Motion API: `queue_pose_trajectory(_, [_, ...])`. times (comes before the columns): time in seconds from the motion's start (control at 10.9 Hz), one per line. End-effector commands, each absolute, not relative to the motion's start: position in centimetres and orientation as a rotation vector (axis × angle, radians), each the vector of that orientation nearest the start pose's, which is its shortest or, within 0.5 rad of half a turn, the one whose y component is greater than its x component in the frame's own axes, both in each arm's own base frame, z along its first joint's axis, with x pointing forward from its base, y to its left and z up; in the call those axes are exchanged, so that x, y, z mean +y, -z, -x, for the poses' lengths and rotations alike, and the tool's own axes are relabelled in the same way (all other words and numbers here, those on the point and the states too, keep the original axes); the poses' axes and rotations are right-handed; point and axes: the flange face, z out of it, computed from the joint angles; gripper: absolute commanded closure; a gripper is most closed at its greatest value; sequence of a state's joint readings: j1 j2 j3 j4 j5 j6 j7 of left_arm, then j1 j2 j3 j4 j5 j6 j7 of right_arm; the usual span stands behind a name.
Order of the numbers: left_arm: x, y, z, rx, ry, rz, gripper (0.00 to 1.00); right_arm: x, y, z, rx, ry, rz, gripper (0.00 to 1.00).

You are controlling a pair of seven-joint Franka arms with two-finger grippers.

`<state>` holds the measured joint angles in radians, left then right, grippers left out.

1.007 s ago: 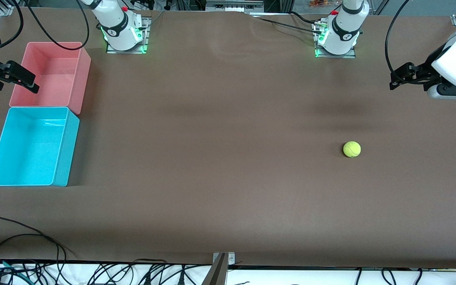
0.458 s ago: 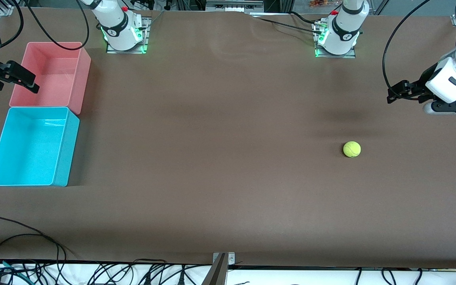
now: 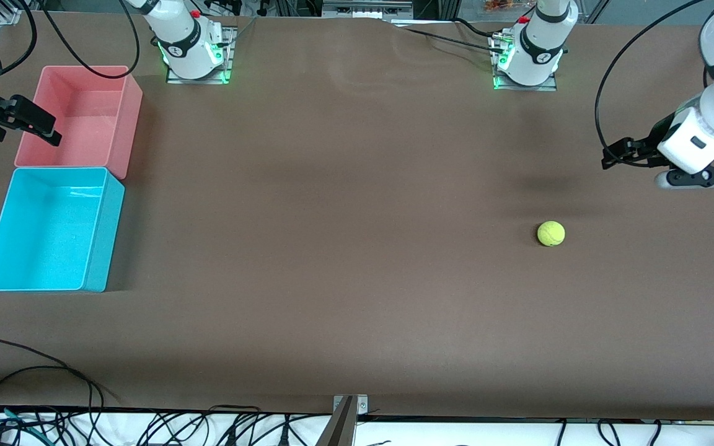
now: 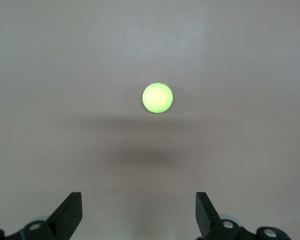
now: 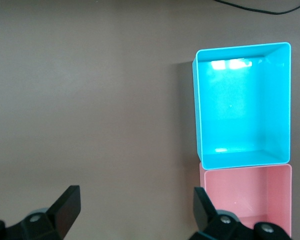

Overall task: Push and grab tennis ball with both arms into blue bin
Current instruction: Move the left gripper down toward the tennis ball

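**Both jaws spread, nothing held; ball alone on the bench**

My left gripper (image 3: 608, 156) is up in the air over the bare brown bench (image 3: 344, 248) at the left arm's end, jaws spread wide with nothing between them. In the left wrist view the two black fingertips (image 4: 70, 212) stand well apart, and the tennis ball (image 4: 157, 98) shows on the bench between their lines, not touched by either.

My right gripper (image 3: 38, 124) hangs at the right arm's end, over the rim of the pink bin (image 3: 127, 118). Its jaws are likewise spread and empty; the right wrist view shows both fingertips (image 5: 65, 207) wide apart above the bench. This arm waits.

The tennis ball (image 3: 551, 233) rests on the open bench toward the left arm's end, well apart from both bins and from the left gripper.

The blue bin (image 3: 104, 235) sits at the right arm's end, nearer the front camera than the pink bin, the two walls touching. The right wrist view shows the blue bin (image 5: 197, 110) with only light glints on its floor, the pink bin (image 5: 245, 172) hard against it.
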<state>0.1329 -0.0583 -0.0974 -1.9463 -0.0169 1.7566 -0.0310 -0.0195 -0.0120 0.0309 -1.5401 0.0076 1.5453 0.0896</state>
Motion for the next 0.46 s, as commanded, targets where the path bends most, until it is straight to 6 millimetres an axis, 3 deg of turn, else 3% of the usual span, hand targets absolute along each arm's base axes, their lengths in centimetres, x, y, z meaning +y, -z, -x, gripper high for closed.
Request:
queue_pose_trajectory(0.0, [1.8, -45.9, -51.8, -0.117, -0.189, 3.144, 0.00, 0.7, -65.1, -54.9, 0.121, 0.036, 3.140, 0.00])
queue_pose_trajectory(0.37, [1.9, -40.7, -51.2, -0.121, -0.128, 3.147, 0.00, 0.9, -65.1, -54.9, 0.111, 0.039, 3.140, 0.00])
